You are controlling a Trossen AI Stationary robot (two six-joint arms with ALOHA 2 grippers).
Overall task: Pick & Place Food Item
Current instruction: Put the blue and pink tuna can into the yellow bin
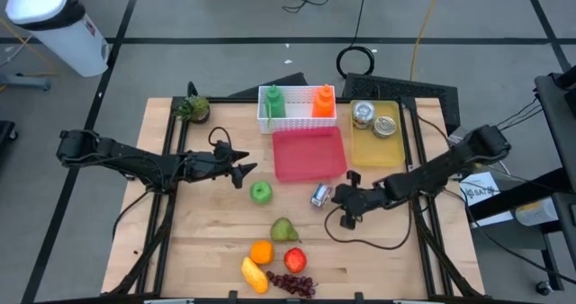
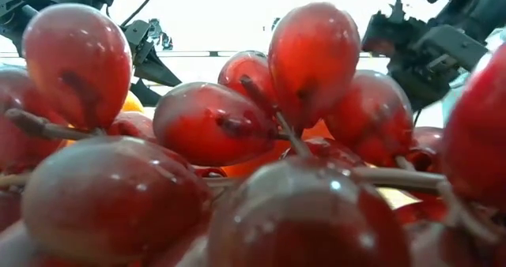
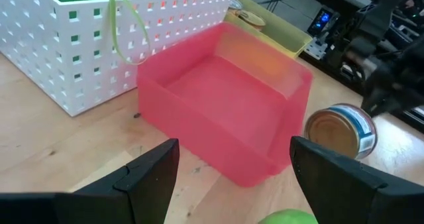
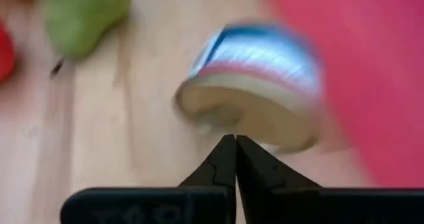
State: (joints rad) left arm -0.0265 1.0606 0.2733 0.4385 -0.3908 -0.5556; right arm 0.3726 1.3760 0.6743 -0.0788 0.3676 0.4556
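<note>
A small tin can [image 1: 320,194] with a blue and white label lies on its side on the wood table, just in front of the red tray [image 1: 309,154]. My right gripper [image 1: 337,197] is shut, and its tips [image 4: 235,141] stand at the can's [image 4: 255,85] round end. My left gripper [image 1: 245,174] hangs open over the table to the left of a green apple [image 1: 260,192]. Nothing is between its fingers, and it faces the red tray [image 3: 225,111] and the can [image 3: 343,130]. My right gripper's shut fingertips [image 4: 228,151] point slanting down at the lower rim of the can's end face [image 4: 245,121], coming from the table's right. I cannot tell whether they touch it. The can lies on its side on the table.
A white basket [image 1: 297,117] with a green and an orange bottle stands behind the red tray. A yellow tray [image 1: 376,142] with two cans sits to its right. A pear [image 1: 284,230], an orange [image 1: 261,251], other fruit and red grapes [image 2: 237,141] lie near the front edge.
</note>
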